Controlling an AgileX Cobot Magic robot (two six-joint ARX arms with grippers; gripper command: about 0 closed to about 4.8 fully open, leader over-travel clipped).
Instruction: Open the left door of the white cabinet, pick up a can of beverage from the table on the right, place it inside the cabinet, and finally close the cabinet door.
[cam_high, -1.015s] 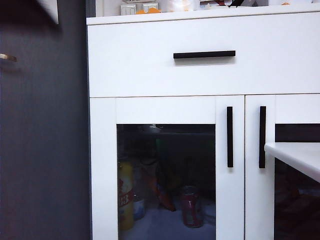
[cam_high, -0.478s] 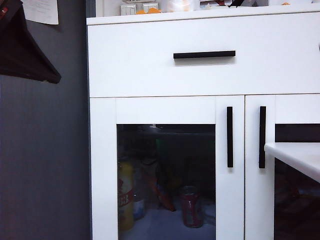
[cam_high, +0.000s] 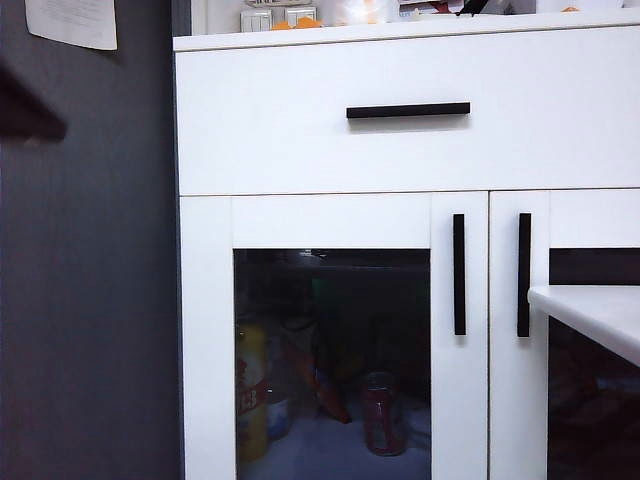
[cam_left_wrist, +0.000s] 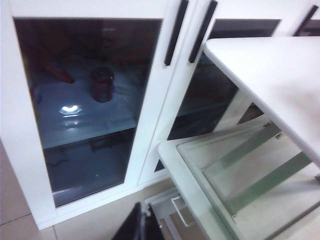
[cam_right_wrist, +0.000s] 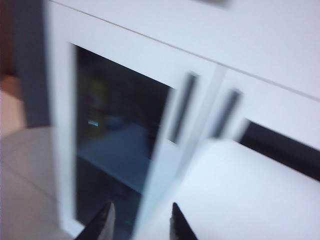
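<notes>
Dark arm at exterior view's left edge lower than moment ago. Left gripper (cam_left_wrist: 141, 225) pressed together, empty, well back from shut left door (cam_left_wrist: 95, 100); can (cam_left_wrist: 102, 84) behind glass. Right gripper (cam_right_wrist: 139, 220) parted, empty, above table (cam_right_wrist: 235, 195) corner.

No readable text on the paper sheet (cam_high: 71, 22) or bottle label (cam_high: 250, 398).

Frontal view, 2 oblique: same cabinet (cam_high: 400, 150)

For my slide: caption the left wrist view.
Left claw shut, clear of the closed left door; red can inside behind the glass.
</notes>
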